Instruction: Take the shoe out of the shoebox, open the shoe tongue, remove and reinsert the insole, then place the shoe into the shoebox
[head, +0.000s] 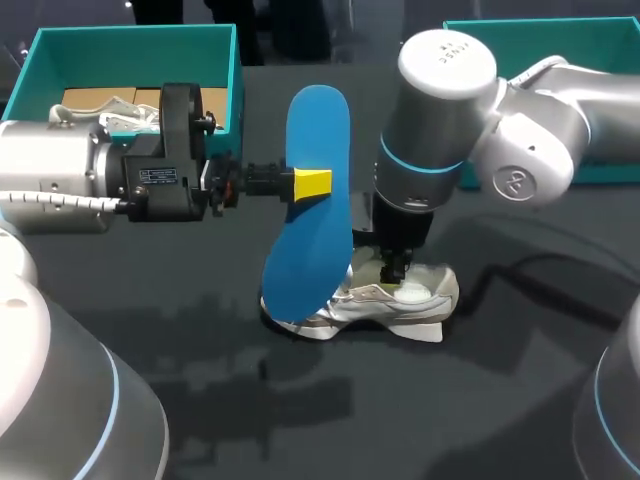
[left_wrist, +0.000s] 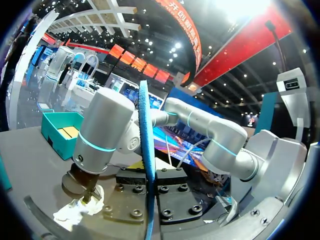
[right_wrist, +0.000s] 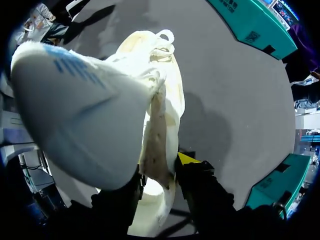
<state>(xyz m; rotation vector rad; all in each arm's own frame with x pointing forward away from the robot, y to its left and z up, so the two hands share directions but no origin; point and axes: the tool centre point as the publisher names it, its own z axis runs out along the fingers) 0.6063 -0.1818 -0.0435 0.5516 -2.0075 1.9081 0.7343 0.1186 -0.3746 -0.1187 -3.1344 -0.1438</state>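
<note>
My left gripper (head: 312, 183) is shut on a blue insole (head: 312, 215), holding it upright above the table with its lower end at the shoe's toe. In the left wrist view the insole (left_wrist: 145, 150) stands edge-on between the black fingers (left_wrist: 131, 186). The white shoe (head: 405, 300) lies on the dark table. My right gripper (head: 397, 272) comes straight down into the shoe's opening. In the right wrist view its fingers (right_wrist: 189, 160) press a cream fold of the shoe's upper (right_wrist: 159, 135) from both sides, shut on it.
A teal shoebox (head: 225, 70) stands at the back left with another white shoe (head: 120, 112) inside. A second teal box (head: 560, 35) sits at the back right behind my right arm. Dark table surface (head: 330, 410) stretches in front of the shoe.
</note>
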